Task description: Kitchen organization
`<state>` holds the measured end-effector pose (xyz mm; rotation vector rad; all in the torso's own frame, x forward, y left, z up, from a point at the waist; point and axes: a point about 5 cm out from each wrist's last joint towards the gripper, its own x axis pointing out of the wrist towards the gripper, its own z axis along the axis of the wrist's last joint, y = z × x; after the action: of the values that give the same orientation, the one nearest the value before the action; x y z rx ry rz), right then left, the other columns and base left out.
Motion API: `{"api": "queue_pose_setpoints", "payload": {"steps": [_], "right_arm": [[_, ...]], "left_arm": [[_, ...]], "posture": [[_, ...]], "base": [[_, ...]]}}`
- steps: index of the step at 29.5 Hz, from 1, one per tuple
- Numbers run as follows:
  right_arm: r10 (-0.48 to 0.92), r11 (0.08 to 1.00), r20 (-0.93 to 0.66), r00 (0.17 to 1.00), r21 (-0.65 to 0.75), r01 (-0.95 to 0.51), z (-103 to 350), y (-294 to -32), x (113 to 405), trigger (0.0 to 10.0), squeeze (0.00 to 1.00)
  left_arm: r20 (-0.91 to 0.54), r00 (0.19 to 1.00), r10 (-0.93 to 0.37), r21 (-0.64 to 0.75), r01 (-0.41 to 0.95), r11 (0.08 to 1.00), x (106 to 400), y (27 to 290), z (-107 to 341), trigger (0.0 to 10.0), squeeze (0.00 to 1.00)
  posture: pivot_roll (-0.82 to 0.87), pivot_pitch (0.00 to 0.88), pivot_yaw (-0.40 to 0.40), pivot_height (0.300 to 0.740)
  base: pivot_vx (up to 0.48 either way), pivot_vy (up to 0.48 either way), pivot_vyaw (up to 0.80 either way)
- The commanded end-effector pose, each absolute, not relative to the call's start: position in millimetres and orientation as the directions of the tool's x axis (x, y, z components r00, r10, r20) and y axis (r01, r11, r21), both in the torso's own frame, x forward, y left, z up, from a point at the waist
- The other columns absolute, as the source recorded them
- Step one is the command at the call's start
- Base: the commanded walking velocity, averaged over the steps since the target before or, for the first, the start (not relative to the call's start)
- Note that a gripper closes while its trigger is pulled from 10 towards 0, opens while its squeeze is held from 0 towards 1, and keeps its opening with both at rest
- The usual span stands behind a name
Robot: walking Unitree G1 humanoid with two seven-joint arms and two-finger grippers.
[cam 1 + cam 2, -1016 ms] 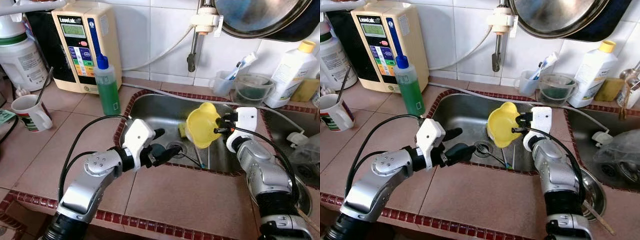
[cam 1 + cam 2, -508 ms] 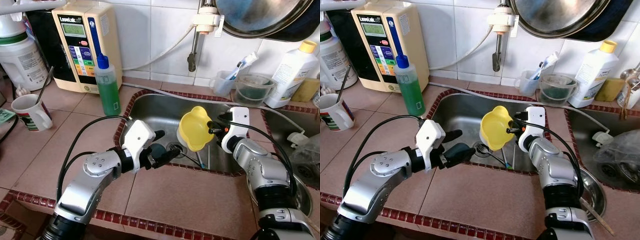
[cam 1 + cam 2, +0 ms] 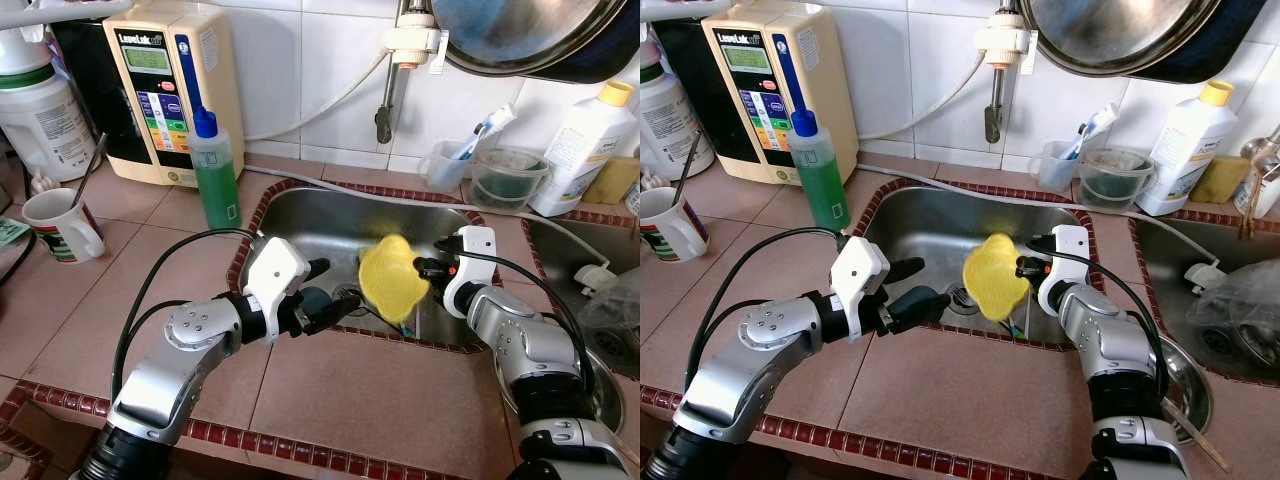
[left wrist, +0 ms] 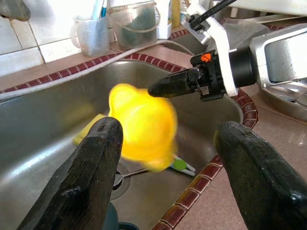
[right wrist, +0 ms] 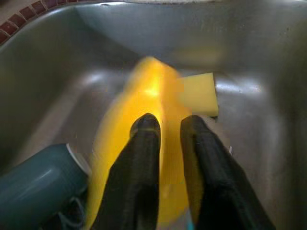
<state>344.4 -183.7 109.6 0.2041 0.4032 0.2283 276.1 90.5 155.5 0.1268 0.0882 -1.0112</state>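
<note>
A yellow plastic bowl [image 3: 392,278] hangs over the steel sink [image 3: 300,215], tilted mouth-up and smeared by motion. My right gripper [image 3: 425,268] is right beside it at the sink's right side. In the right wrist view its fingers [image 5: 144,143] stand slightly apart, and the blurred bowl [image 5: 144,96] lies just beyond them while a yellow sponge [image 5: 199,93] on the sink floor stays sharp. My left gripper [image 3: 330,287] hovers open at the sink's front left rim with nothing in it. A dark teal cup [image 5: 33,177] lies in the sink below it.
On the left counter stand a green soap bottle [image 3: 215,180], a water ioniser [image 3: 165,90] and a mug [image 3: 60,225]. The tap [image 3: 385,110] and a hanging pan [image 3: 520,30] are above the sink. Behind it are a toothbrush cup [image 3: 445,165], a clear tub [image 3: 505,178] and a white bottle [image 3: 585,145].
My right gripper carried the yellow bowl left and down over the sink. The bowl has tilted and is now blurred. The left arm has stayed put.
</note>
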Motion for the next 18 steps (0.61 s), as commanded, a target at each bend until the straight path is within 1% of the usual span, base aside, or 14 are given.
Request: {"api": "queue_pose_setpoints", "payload": {"steps": [1, 8, 11, 12, 14, 17, 18], "right_arm": [[0.262, 0.952, -0.347, 0.9, 0.246, -0.183, 114, -186, 346, 10.0, 1.0], [0.253, 0.957, -0.334, 0.908, 0.223, -0.185, 118, -185, 349, 10.0, 1.0], [0.252, 0.958, -0.304, 0.919, 0.216, -0.191, 122, -185, 350, 10.0, 1.0], [0.256, 0.957, -0.26, 0.931, 0.206, -0.206, 127, -183, 351, 10.0, 1.0], [0.255, 0.958, -0.231, 0.939, 0.192, -0.213, 130, -182, 351, 10.0, 1.0], [0.245, 0.963, -0.118, 0.962, 0.147, -0.227, 144, -178, 351, 10.0, 1.0], [0.225, 0.969, -0.056, 0.973, 0.116, -0.217, 150, -177, 350, 10.0, 1.0]], "left_arm": [[-0.117, 0.531, -0.839, 0.08, 0.847, 0.525, 279, 91, 163, 10.0, 0.0], [-0.115, 0.534, -0.838, 0.086, 0.845, 0.527, 280, 92, 163, 10.0, 0.0], [-0.112, 0.543, -0.832, 0.096, 0.84, 0.535, 281, 93, 164, 10.0, 0.0], [-0.11, 0.55, -0.828, 0.1, 0.835, 0.541, 281, 94, 164, 10.0, 0.0], [-0.109, 0.553, -0.826, 0.104, 0.832, 0.544, 281, 95, 164, 10.0, 0.0], [-0.096, 0.571, -0.815, 0.12, 0.82, 0.56, 283, 97, 165, 10.0, 0.0], [-0.089, 0.579, -0.811, 0.123, 0.814, 0.568, 284, 99, 166, 10.0, 0.0]], "posture": [[0.07, 0.0, -0.021, 0.74], [0.07, 0.0, -0.024, 0.74], [0.08, 0.0, -0.025, 0.74], [0.08, 0.0, -0.025, 0.74], [0.08, 0.0, -0.025, 0.74], [0.07, 0.0, -0.024, 0.74], [0.07, 0.0, -0.024, 0.74]], "base": [[0.0, 0.0, 0.0], [0.0, 0.0, 0.0], [0.0, 0.0, 0.0], [0.0, 0.0, 0.0], [0.0, 0.0, 0.0], [0.0, 0.0, 0.0], [0.0, 0.0, 0.0]]}}
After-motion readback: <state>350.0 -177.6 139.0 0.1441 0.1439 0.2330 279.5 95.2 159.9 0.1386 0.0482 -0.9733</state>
